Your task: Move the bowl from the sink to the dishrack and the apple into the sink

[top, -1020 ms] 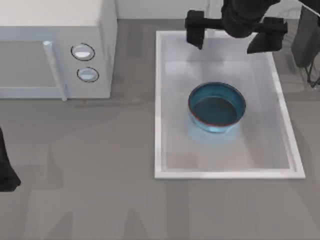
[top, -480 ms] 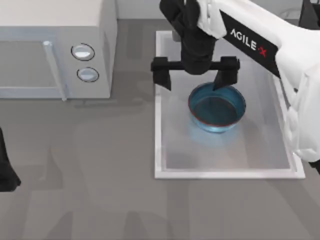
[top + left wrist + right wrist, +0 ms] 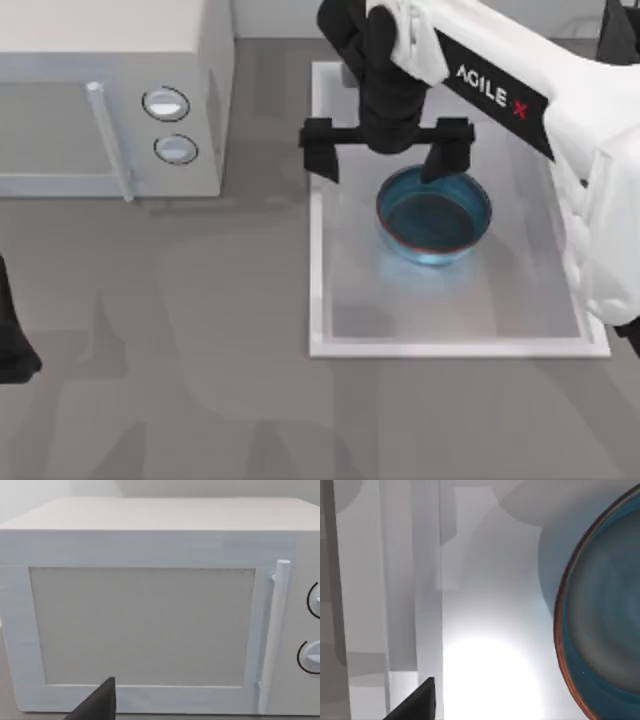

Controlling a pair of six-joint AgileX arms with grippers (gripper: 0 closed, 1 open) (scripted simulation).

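Now you are on the first step, fetching the bowl, which sits in the sink. Your right claw hangs spread wide over its far-left rim; center it, then lower. Left claw waits at the table's left edge; I cannot tell its state.

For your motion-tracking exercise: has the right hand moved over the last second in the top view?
Yes. The right hand has come from the sink's far rim toward the near side and left, and now hangs open over the bowl's far-left edge.

Blue bowl with reddish rim, white sink, white microwave.
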